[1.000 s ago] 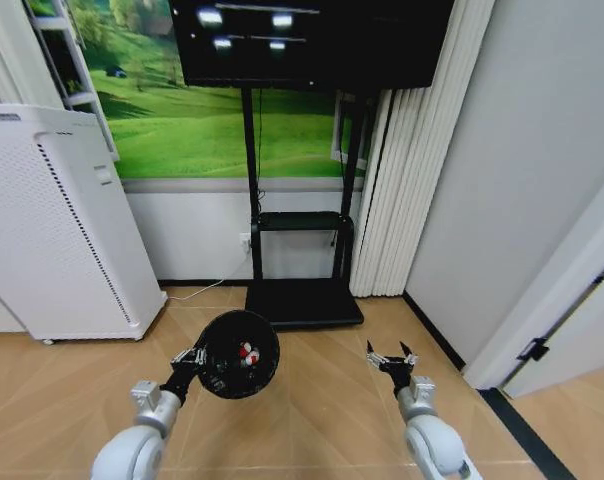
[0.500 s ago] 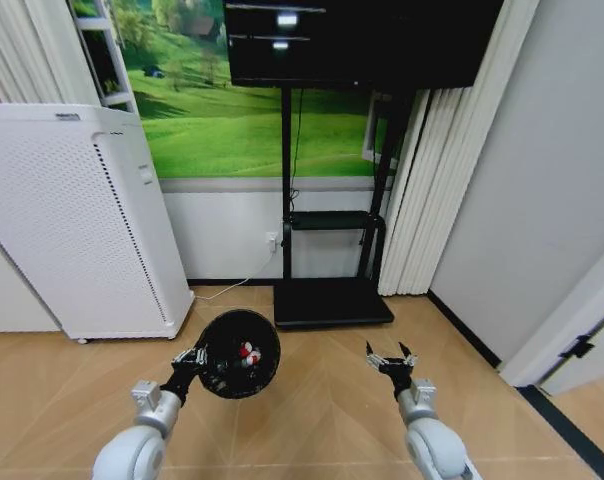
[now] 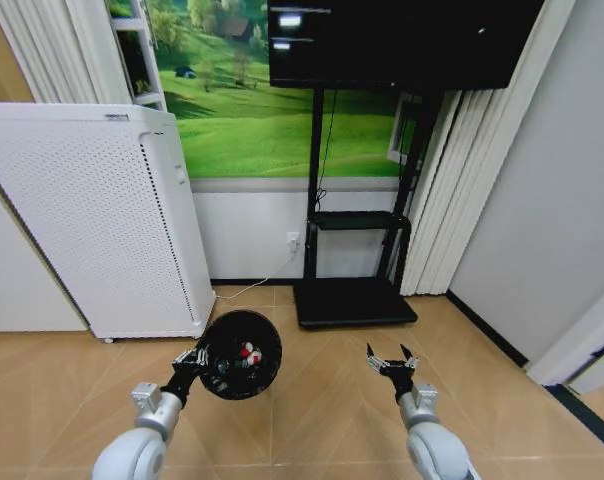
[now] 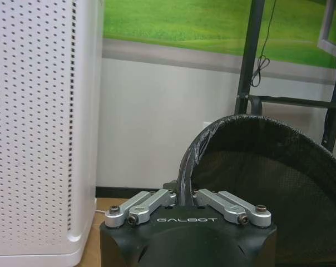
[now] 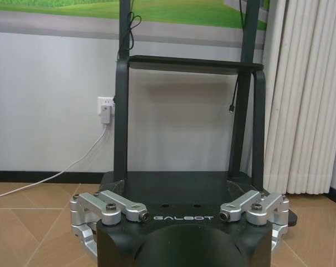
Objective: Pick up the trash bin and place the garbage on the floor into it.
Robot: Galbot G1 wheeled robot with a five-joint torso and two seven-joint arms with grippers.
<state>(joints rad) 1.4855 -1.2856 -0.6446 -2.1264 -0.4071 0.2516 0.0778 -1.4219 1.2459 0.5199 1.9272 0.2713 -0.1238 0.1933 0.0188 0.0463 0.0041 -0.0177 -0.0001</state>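
You already have the trash bin (image 3: 239, 354) off the floor (image 3: 322, 400): your left tool (image 3: 195, 357) is clamped on its rim, the fingers pinching the mesh edge, and the bin hangs tilted with its mouth toward the head camera. Inside it you can see small red and white pieces of garbage (image 3: 247, 353), so at least part of the collecting looks done; whether every piece is in there you cannot tell from here. No litter is visible on the stretch of floor in front of the black TV stand base (image 3: 354, 302).

Relative to the TV stand base, the bin is held just in front and to its left, near the white appliance (image 3: 97, 225). Your right tool (image 3: 391, 362) hovers in front of the stand base, jaws spread wide and holding nothing, well apart from the bin.
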